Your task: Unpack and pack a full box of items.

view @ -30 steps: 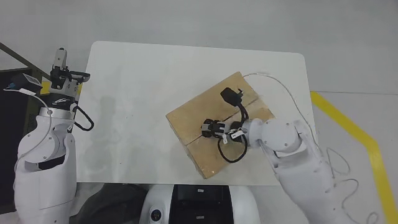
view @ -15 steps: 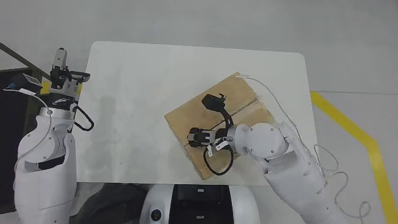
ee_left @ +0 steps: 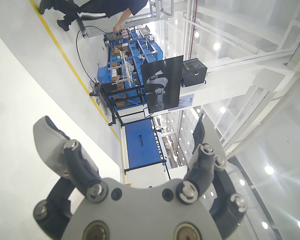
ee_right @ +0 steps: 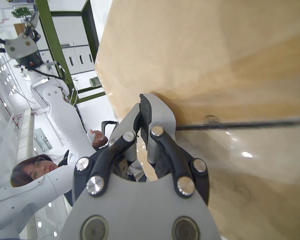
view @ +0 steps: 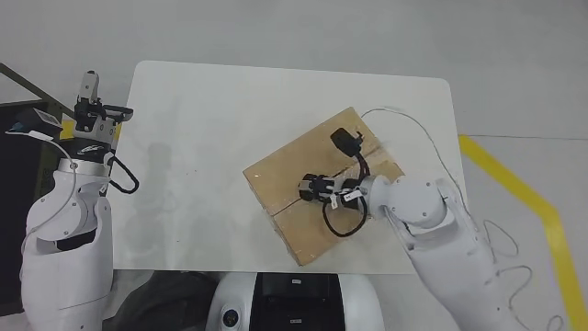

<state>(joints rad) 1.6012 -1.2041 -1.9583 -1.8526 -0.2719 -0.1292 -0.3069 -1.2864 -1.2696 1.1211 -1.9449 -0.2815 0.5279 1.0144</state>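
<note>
The white table is carrying the closed cardboard box, which is lying askew toward its 4 o'clock side. The right gripper is sitting at the flap seam mid-box, fingers pressed together on nothing. The left gripper is hanging past the table's 9 o'clock edge, fingers spread.

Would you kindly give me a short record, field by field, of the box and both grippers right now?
box: cardboard, flaps closed, set askew on the white table, right half
right gripper: shut, tips on the box top at the flap seam
left gripper: open, empty, beside the table's left edge
</note>
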